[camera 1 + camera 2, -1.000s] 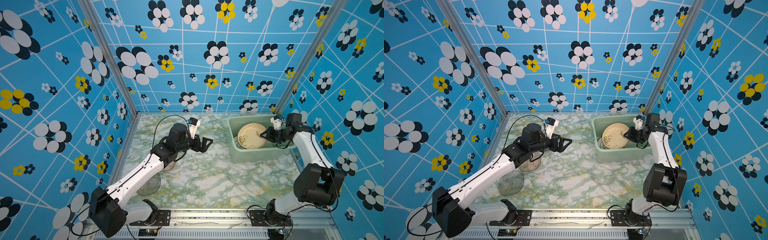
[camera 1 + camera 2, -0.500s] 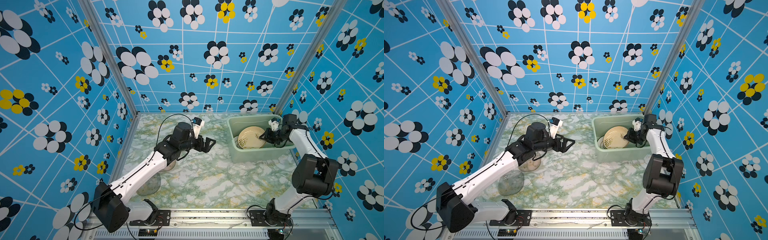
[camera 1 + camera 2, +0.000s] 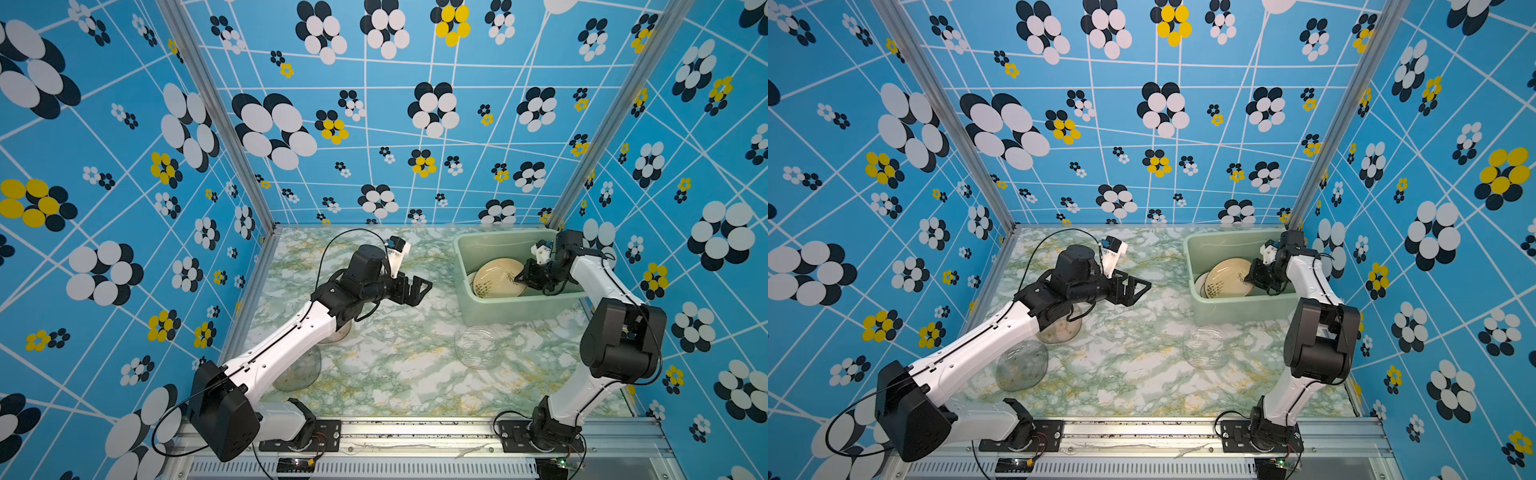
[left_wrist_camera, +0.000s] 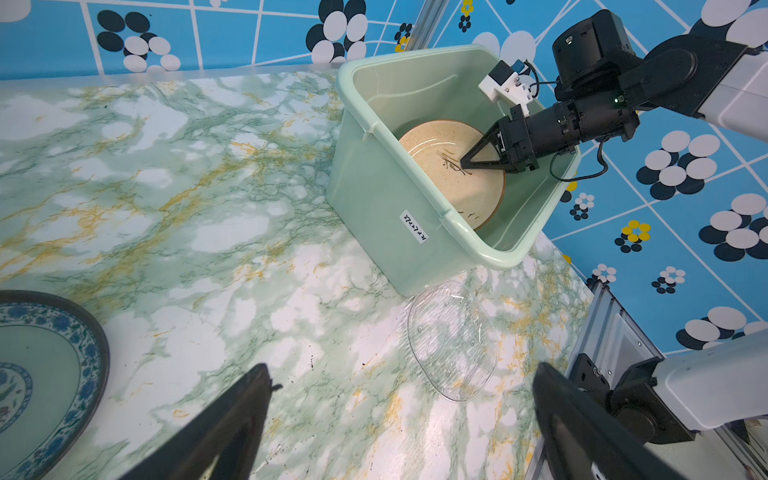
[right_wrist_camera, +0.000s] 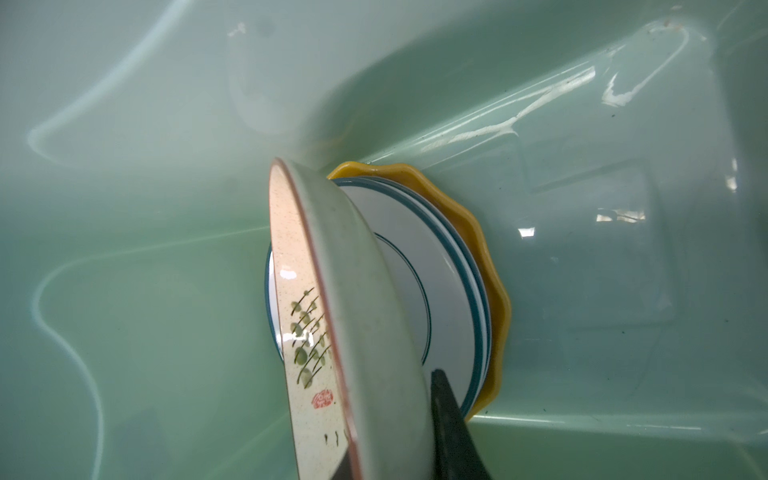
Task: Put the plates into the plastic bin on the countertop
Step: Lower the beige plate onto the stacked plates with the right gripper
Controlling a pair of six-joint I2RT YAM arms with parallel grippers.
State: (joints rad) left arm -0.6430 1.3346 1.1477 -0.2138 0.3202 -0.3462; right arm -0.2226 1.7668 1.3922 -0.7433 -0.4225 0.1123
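Observation:
The plastic bin (image 3: 519, 309) (image 3: 1237, 309) (image 4: 374, 208) (image 5: 166, 166) stands at the back right of the countertop (image 3: 395, 374). My right gripper (image 3: 521, 276) (image 3: 1252, 276) (image 4: 463, 163) (image 5: 390, 424) reaches into it, shut on the rim of a beige plate (image 3: 496, 276) (image 3: 1227, 276) (image 4: 449, 183) (image 5: 303, 332) with a plant drawing. That plate is tilted over white green-rimmed plates (image 5: 415, 291) and a yellow scalloped plate (image 5: 490, 270). My left gripper (image 3: 419, 289) (image 3: 1138, 286) (image 4: 401, 370) hovers open and empty over mid-counter.
A clear glass plate (image 3: 478, 347) (image 3: 1205, 347) (image 4: 453, 340) lies just in front of the bin. Another clear plate (image 3: 297, 370) (image 3: 1021, 365) and a blue-patterned plate (image 4: 41, 374) (image 3: 1059, 328) lie partly under my left arm. Blue flowered walls enclose three sides.
My right arm has folded in and carried the beige plate slightly lower into the bin. My left gripper, still open, has drifted a little to the right.

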